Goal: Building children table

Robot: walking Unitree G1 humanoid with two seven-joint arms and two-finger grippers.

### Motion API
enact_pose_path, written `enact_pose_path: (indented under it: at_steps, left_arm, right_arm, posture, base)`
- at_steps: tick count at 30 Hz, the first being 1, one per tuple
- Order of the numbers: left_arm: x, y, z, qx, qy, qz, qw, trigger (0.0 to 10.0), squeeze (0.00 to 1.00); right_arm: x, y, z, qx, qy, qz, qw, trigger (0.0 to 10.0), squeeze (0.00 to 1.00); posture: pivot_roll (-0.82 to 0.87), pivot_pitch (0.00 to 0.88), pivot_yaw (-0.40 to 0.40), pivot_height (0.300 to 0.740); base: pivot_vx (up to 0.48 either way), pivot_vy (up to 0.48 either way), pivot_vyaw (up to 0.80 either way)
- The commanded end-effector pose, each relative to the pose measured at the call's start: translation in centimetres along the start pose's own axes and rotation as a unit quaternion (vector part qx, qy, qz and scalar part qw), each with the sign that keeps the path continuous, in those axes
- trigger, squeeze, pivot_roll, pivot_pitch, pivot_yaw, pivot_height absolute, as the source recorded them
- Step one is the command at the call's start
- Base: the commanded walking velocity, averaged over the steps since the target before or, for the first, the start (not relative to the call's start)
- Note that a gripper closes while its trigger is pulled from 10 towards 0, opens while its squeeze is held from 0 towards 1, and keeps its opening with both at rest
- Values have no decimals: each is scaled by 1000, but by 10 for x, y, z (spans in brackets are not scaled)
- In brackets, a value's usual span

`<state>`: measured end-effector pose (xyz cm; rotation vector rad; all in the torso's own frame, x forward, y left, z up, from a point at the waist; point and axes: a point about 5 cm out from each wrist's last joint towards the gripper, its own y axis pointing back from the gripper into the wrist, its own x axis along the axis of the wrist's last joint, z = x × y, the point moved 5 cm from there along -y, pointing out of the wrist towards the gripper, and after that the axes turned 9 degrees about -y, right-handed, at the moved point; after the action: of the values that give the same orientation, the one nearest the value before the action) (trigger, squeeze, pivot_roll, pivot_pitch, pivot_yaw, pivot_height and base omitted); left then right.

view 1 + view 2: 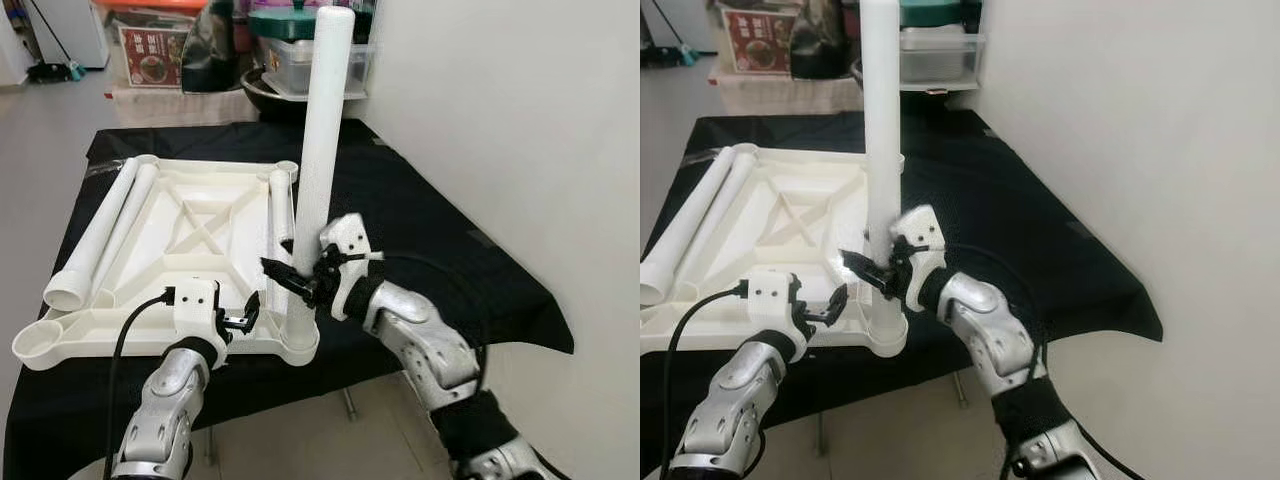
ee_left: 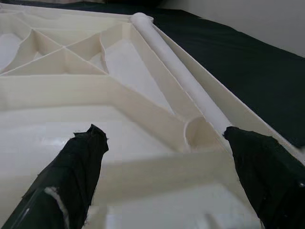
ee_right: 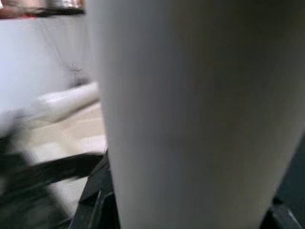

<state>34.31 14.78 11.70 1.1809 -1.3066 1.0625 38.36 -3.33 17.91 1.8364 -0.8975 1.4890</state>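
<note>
Four white tube legs were in play when we looked at this one: two of them (image 1: 100, 235) lay side by side along the left edge of the upside-down tabletop (image 1: 190, 225), a third leg (image 1: 281, 215) lay flat inside its right edge, and the fourth leg (image 1: 322, 150) stood upright, leaning just a touch, with its foot planted in the near-right corner socket (image 1: 298, 338). The tabletop itself was sitting ribs-up on a table draped in black cloth (image 1: 430, 230), with the wall running along the robot's right. Our right gripper (image 1: 290, 277) was at the lower part of that standing leg, black fingers on either side of the tube and clamped on it as far as we could tell, and the right wrist camera was basically all white tube, blurry, with another leg (image 3: 66, 101) lying in the background. Our left gripper (image 1: 240, 321) sat at the near edge of the tabletop, just left of that same corner socket; its two black fingers (image 2: 76, 176) were spread wide apart with nothing between them, hovering over the ribbed underside (image 2: 86, 86), and from that wrist we could see the lying leg (image 2: 181, 76) running away along the rim. We couldn't tell whether those fingertips were actually touching the plastic. Behind the table sat some clutter: a printed box (image 1: 150, 52), a dark bag (image 1: 212, 50) and stacked clear storage bins (image 1: 300, 60) with a green lid (image 1: 290, 20) on top.
</note>
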Motion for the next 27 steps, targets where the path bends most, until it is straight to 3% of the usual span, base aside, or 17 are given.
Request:
enact_pose_path:
  at_steps: [1, 3, 5, 7, 8, 10, 15, 16, 17, 18, 21, 22, 23, 24, 25, 26, 27]
  left_arm:
    - [-3, 1, 2, -1, 1, -5, 1000, 10000, 0]
    - [-3, 1, 2, -1, 1, -5, 1000, 10000, 0]
    - [-4, 1, 3, -3, 1, -6, 1000, 10000, 0]
    - [-4, 1, 3, -4, 2, -7, 1000, 10000, 0]
    - [-5, 1, 3, -4, 2, -7, 1000, 10000, 0]
    - [-5, 1, 4, -4, 2, -7, 1000, 10000, 0]
    - [-5, 1, 5, -6, 3, -8, 1000, 10000, 0]
    - [-5, 1, 4, -5, 3, -7, 1000, 10000, 0]
    - [-5, 1, 4, -5, 3, -7, 1000, 10000, 0]
    - [-4, 1, 4, -5, 3, -6, 1000, 10000, 0]
    - [-4, 0, 4, -5, 3, -6, 1000, 10000, 0]
    - [-4, 0, 4, -5, 3, -6, 1000, 10000, 0]
    - [-4, 0, 4, -5, 3, -5, 1000, 10000, 0]
    - [-4, 0, 4, -5, 3, -5, 1000, 10000, 0]
    - [-4, 0, 5, -6, 3, -5, 1000, 10000, 0]
    - [-4, 0, 5, -7, 3, -5, 1000, 10000, 0]
    - [-4, 0, 5, -7, 3, -5, 1000, 10000, 0]
  right_arm:
    - [-30, 25, 85, -236, -12, -67, 969, 0, 0]
    - [-32, 29, 93, -262, -14, -70, 962, 0, 0]
    - [-31, 42, 107, -318, -3, -65, 946, 0, 0]
    - [-30, 47, 108, -341, -2, -62, 938, 0, 0]
    - [-30, 40, 96, -321, -7, -60, 945, 10000, 0]
    - [-29, 37, 92, -311, -10, -58, 949, 10000, 0]
    - [-6, 25, 69, -270, -37, 11, 962, 10000, 43]
    - [6, 17, 60, -233, -42, 28, 971, 10000, 1000]
    - [6, 17, 60, -233, -42, 28, 971, 10000, 1000]
    - [12, 13, 54, -208, -46, 33, 976, 10000, 0]
    - [34, 6, 27, -91, -72, 67, 991, 10000, 0]
    - [34, 6, 27, -91, -72, 67, 991, 10000, 0]
    - [42, 6, 13, -36, -76, 78, 993, 10000, 0]
    - [42, 6, 13, -36, -76, 78, 993, 10000, 0]
    - [50, 13, -18, 67, -63, 84, 992, 10000, 0]
    - [47, 18, -33, 117, -55, 75, 989, 10000, 0]
    - [47, 18, -33, 117, -55, 75, 989, 10000, 0]
  posture:
    - [91, 0, -110, 740]
    - [91, 0, -110, 740]
    - [89, 0, -109, 740]
    - [88, 0, -107, 740]
    - [84, 0, -105, 740]
    - [84, 0, -105, 740]
    - [84, 0, -105, 740]
    - [84, 0, -105, 740]
    - [84, 0, -105, 740]
    - [84, 0, -105, 740]
    - [86, 0, -111, 740]
    - [86, 0, -111, 740]
    - [86, 0, -111, 740]
    - [86, 0, -111, 740]
    - [86, 0, -113, 740]
    - [89, 0, -114, 740]
    - [89, 0, -114, 740]
  base:
    - [0, 0, 0]
    - [0, 0, 0]
    - [0, 0, 0]
    - [0, 0, 0]
    - [0, 0, 0]
    - [0, 0, 0]
    - [0, 0, 0]
    - [0, 0, 0]
    - [0, 0, 0]
    - [0, 0, 0]
    - [0, 0, 0]
    - [0, 0, 0]
    - [0, 0, 0]
    - [0, 0, 0]
    - [0, 0, 0]
    - [0, 0, 0]
    - [0, 0, 0]
